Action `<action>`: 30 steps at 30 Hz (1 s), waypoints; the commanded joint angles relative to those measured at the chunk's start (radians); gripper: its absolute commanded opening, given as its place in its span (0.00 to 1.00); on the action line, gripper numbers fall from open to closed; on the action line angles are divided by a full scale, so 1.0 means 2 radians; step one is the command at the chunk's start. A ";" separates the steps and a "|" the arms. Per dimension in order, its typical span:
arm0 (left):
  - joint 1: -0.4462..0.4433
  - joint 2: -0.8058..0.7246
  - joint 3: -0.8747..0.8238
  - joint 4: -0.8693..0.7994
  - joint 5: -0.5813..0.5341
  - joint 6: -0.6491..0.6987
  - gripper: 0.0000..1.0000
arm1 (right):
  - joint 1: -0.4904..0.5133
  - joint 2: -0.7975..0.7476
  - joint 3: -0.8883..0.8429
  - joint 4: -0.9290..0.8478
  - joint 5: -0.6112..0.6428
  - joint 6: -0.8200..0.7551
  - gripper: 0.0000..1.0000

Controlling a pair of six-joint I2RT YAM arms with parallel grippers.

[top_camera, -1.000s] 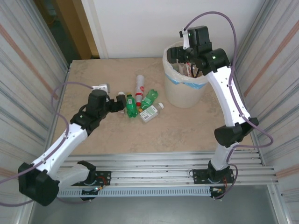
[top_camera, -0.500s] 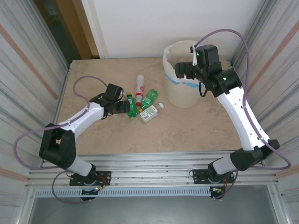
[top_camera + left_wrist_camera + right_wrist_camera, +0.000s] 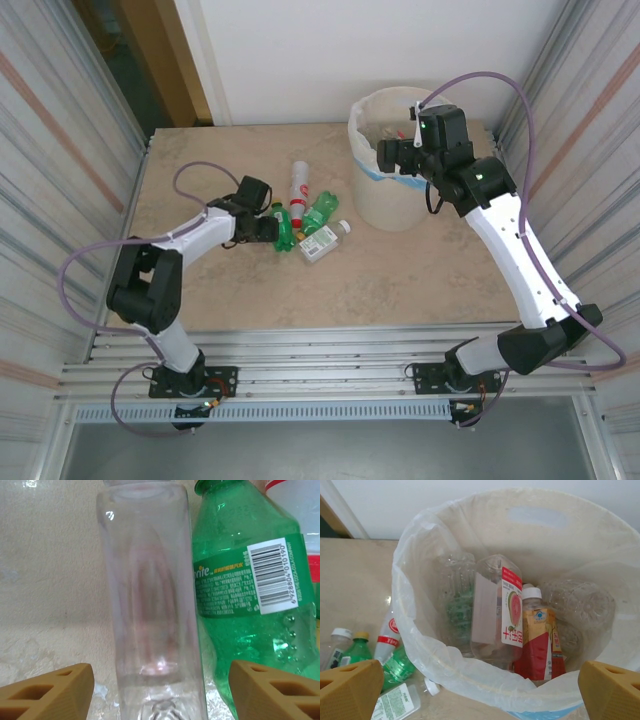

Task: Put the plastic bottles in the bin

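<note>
LEFT TO RIGHT: The left gripper [image 3: 266, 228], fingers wide apart and holding nothing, reaches low over the table [image 3: 200, 290] at the left end of a cluster of 5 loose plastic bottles. In its wrist view, a clear bottle [image 3: 150, 605] stands between the 2 tan fingertips, with a green bottle [image 3: 240, 605] pressed against its side. The fingertip on that side sits in front of the green bottle's base, not between the 2 bottles. Closing from here would likely catch both, or pinch the green one off-centre. The pick-up therefore calls for a small sideways shift away from the green bottle, or a nudge to open a gap, before the fingers go deeper around the clear body. Thin, empty plastic will probably buckle and slide, so a slow squeeze across mid-body looks safer than one near the neck. Further right lie a red-and-white bottle [image 3: 298, 185], a second green bottle [image 3: 320, 212] and a labelled clear bottle [image 3: 322, 243], all on the table near the bin [image 3: 395, 205]. The right gripper [image 3: 390, 155] hangs over the bin's rim, fingers spread and empty. Below it, several bottles already lie in the liner, among them a watermelon-label bottle [image 3: 495, 610]. That arm would do well to clear the opening before the left arm brings its load across.
</note>
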 commanded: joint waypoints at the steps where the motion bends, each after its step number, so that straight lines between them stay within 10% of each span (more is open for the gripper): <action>1: 0.006 0.012 0.018 0.000 0.002 0.005 0.66 | -0.001 -0.014 -0.003 0.012 0.002 0.009 0.98; 16: 0.013 0.007 0.001 0.005 0.007 -0.003 0.35 | -0.001 -0.017 -0.020 0.026 -0.009 0.015 0.98; 30: 0.013 -0.165 -0.058 0.020 0.043 -0.015 0.22 | -0.001 -0.054 -0.074 0.055 -0.066 0.046 0.98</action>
